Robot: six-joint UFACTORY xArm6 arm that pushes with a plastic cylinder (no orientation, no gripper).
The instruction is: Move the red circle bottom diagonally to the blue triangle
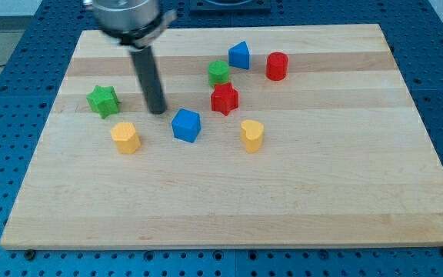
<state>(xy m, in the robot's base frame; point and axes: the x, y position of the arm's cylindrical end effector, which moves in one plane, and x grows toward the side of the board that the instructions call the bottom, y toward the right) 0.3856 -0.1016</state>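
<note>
The red circle [277, 66] stands near the view's top, right of centre. The blue triangle [239, 55] sits just to its left, a small gap between them. My tip [158, 111] rests on the board well to the left of both, between the green star [103, 101] and the blue cube [186, 125]. It touches no block.
A green circle [219, 73] and a red star [224, 99] lie below the blue triangle. A yellow block [126, 138] and a second yellow block [252, 135] sit lower down. The wooden board [283, 200] lies on a blue perforated table.
</note>
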